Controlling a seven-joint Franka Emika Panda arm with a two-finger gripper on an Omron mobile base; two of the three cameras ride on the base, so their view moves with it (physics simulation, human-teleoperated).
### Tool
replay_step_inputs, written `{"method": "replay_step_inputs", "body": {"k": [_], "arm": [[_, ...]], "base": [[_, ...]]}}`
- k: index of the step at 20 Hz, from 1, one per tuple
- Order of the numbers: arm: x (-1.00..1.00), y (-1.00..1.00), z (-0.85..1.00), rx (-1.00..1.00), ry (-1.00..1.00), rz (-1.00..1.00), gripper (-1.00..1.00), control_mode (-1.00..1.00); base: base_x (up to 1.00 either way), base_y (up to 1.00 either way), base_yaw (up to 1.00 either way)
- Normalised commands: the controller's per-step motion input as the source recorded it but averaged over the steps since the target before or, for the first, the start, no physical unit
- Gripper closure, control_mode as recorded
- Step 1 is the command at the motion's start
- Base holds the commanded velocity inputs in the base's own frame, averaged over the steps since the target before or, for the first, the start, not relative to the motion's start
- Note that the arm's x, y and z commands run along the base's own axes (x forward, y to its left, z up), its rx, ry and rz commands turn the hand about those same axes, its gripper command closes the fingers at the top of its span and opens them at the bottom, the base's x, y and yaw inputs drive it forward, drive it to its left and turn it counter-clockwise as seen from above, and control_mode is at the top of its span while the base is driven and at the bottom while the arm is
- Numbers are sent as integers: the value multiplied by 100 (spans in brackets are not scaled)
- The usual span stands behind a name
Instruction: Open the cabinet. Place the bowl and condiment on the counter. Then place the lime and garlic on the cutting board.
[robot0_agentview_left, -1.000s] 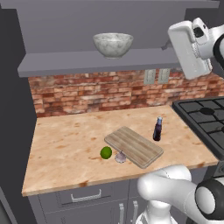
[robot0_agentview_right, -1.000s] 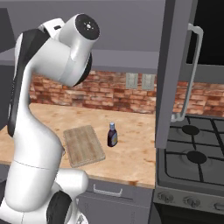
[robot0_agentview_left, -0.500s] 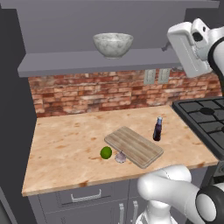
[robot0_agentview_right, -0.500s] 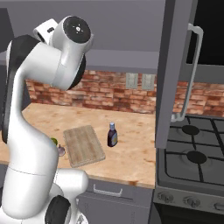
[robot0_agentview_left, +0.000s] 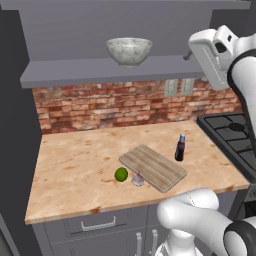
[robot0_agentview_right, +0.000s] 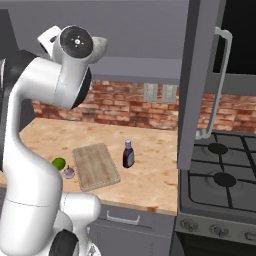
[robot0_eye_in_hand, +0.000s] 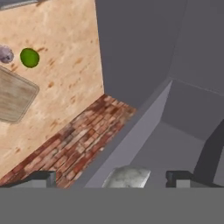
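Tool (robot0_eye_in_hand: 111, 178): raised at shelf height in front of the open cabinet (robot0_agentview_left: 125, 75), fingers set wide apart, nothing between them.

Bowl (robot0_agentview_left: 129, 51): round, deep, marbled grey-white stone finish. Seated upright on the cabinet shelf, directly ahead of the tool; rim just visible between the fingertips (robot0_eye_in_hand: 43, 178) in the hand view.

Condiment (robot0_agentview_left: 180, 147): slim dark bottle, pale bluish cap, light label. Standing upright on the worktop (robot0_agentview_left: 75, 170), well below the tool, just beside the far right corner of the cutting board (robot0_agentview_left: 153, 167).

Cutting board: flat, rectangular, light brown, plank-like grain, lying at an angle on the worktop below the tool.

Lime (robot0_agentview_left: 121, 174): small, round, bright green, on the worktop near the board's left edge, not on it.

Garlic (robot0_agentview_left: 138, 179): small pale whitish-lilac bulb, just beside the lime, at the board's near left corner; contact with the board cannot be determined.

Worktop: light tan surface, mottled orange-brown patches. Red brick backsplash (robot0_agentview_left: 100, 105) behind, with two pale wall outlets (robot0_agentview_right: 160, 92). Black gas stove (robot0_agentview_right: 220, 185) at the right. Grey drawers (robot0_agentview_left: 95, 225) below. Open cabinet door (robot0_agentview_right: 197, 85) with vertical silver bar handle (robot0_agentview_right: 216, 85) projecting over the stove.
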Motion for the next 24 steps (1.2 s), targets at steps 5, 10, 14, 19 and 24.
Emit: {"method": "replay_step_inputs", "body": {"k": [5,10,14,19,24], "arm": [[9,5,0,0,0,-8,-100,-100],[13,8,0,0,-1,-6,-100,-100],[18,7,0,0,-4,-5,-100,-100],[28,3,0,0,-3,-4,-100,-100],[32,2,0,0,-2,-3,-100,-100]], "base": [[0,0,0],[0,0,0],[0,0,0],[0,0,0],[0,0,0]]}}
